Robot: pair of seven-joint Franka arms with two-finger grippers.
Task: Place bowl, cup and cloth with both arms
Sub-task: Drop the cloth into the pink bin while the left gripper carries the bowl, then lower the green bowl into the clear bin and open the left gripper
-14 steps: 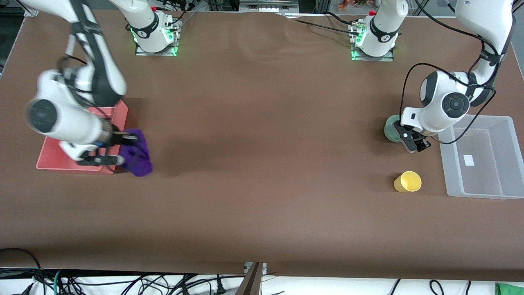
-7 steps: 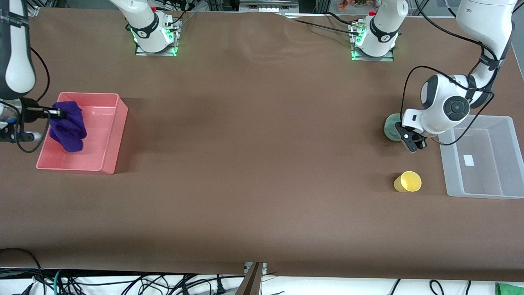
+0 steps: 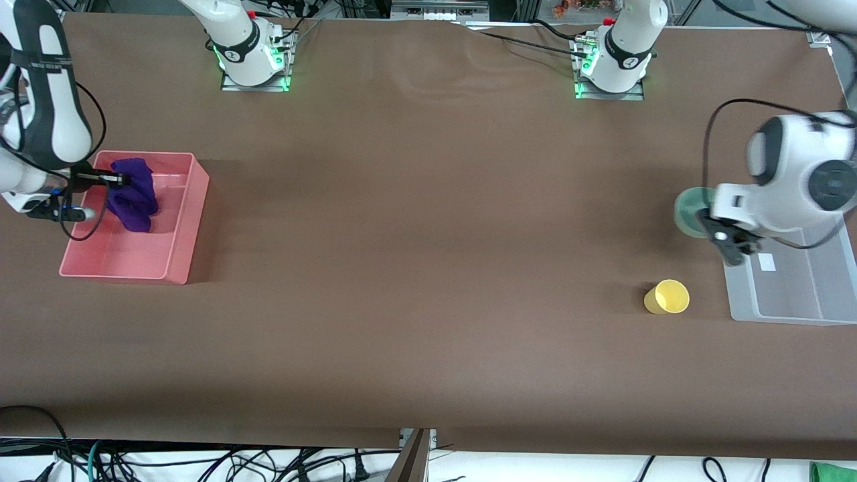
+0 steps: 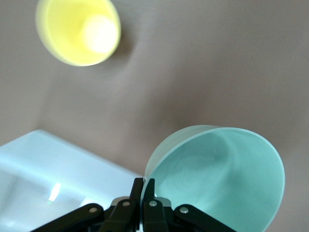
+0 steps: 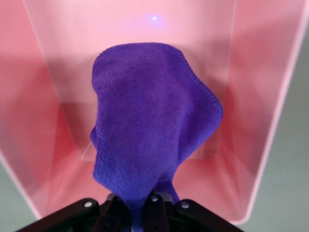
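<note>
My left gripper [image 3: 728, 249] is shut on the rim of the mint-green bowl [image 3: 689, 211] and holds it tilted in the air beside the clear bin [image 3: 780, 309]. The bowl is at the lower right of the left wrist view [image 4: 227, 179], pinched at its rim by the gripper [image 4: 143, 189]. The yellow cup [image 3: 667, 296] stands on the table near the clear bin and shows in the left wrist view [image 4: 77, 30]. My right gripper [image 3: 115, 179] is shut on the purple cloth [image 3: 135, 195], which hangs over the pink bin [image 3: 179, 234]. The cloth hangs from the gripper [image 5: 142, 212] in the right wrist view [image 5: 149, 121].
The clear bin [image 4: 43, 169] sits at the left arm's end of the table. The pink bin [image 5: 251, 145] sits at the right arm's end. Both arm bases stand along the top edge. Brown table surface lies between the bins.
My left gripper has lifted the bowl off the table and carried it toward the clear bin. My right gripper has moved the cloth from beside the pink bin to over it.
</note>
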